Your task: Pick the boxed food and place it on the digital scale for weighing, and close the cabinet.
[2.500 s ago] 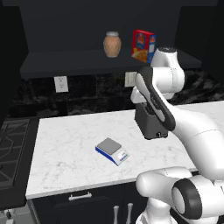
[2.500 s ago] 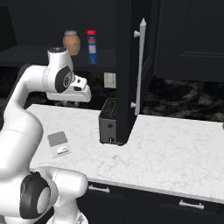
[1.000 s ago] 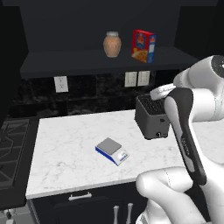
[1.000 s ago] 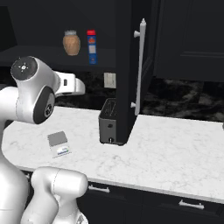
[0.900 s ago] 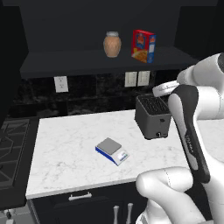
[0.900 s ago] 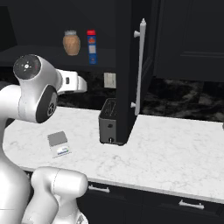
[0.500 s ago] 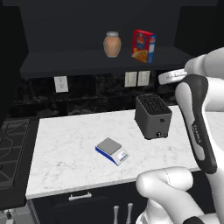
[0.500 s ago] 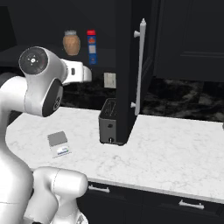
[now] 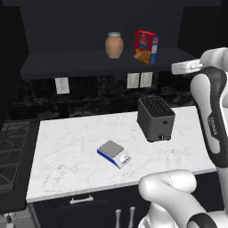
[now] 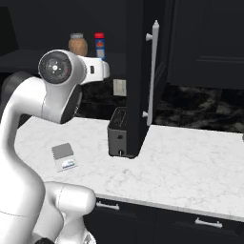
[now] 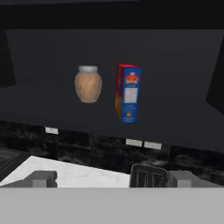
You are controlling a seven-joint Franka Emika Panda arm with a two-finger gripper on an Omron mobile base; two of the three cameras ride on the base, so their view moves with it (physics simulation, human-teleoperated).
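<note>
The boxed food (image 9: 146,46) (image 10: 99,45) (image 11: 128,93) stands upright on the shelf of the open cabinet (image 9: 89,60), right of a tan jar (image 9: 114,45) (image 11: 88,84). The cabinet's door (image 10: 142,71) hangs open, edge-on, with its long silver handle (image 10: 153,71) facing out. On the marble counter lies the digital scale (image 9: 114,153) (image 10: 64,156), with nothing on it. My gripper (image 11: 113,180) is open and empty, raised to shelf height and facing the box from a distance. Its fingertips (image 11: 42,178) stand wide apart.
A black toaster (image 9: 155,118) (image 10: 117,132) (image 11: 148,176) stands on the counter (image 9: 67,151) right of the scale, under the open door. A cooktop (image 9: 11,147) lies at the left. Wall outlets (image 9: 139,80) sit below the shelf. Lower drawers (image 10: 205,221) run along the counter front.
The arm has lifted and swung right, off the toaster, bringing the hand up to shelf height. The gripper has stayed open. Box, scale and door have not moved.
</note>
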